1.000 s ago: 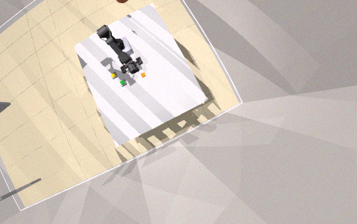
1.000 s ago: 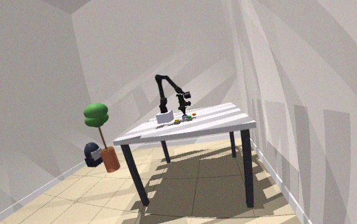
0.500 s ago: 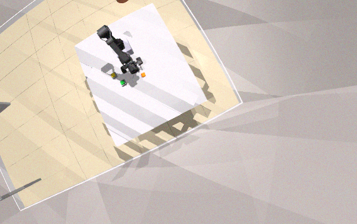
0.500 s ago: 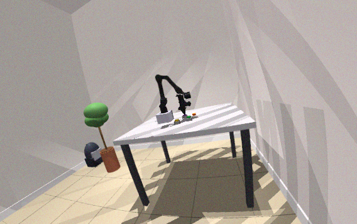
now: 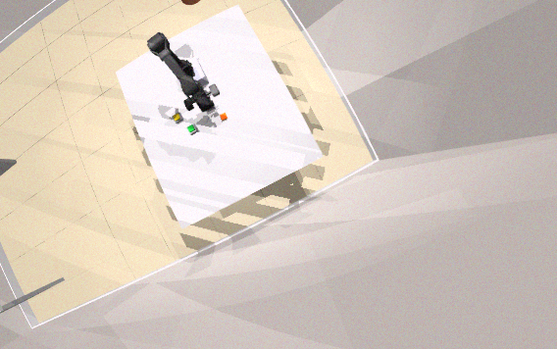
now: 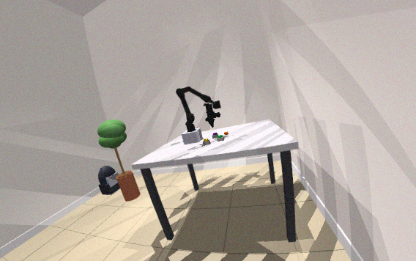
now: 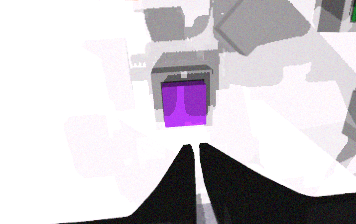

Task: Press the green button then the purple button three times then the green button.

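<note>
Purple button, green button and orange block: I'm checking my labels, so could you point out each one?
Purple button (image 6: pixel 215 134) (image 7: pixel 184 105): exterior and wrist views, on its cap.
Green button (image 5: pixel 191 128) (image 6: pixel 220 136): top and exterior views, on its cap.
Orange block (image 5: pixel 224 117) (image 6: pixel 225 133): top and exterior views, on its upper face.

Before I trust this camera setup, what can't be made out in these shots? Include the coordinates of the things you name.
- Top: the purple button, covered by the arm (image 5: pixel 175 68).
- Wrist: most of the green button (image 7: pixel 354 12), cut off by the right edge.
- Exterior: the gap between the gripper's (image 6: pixel 212 125) fingertips, too small.
</note>
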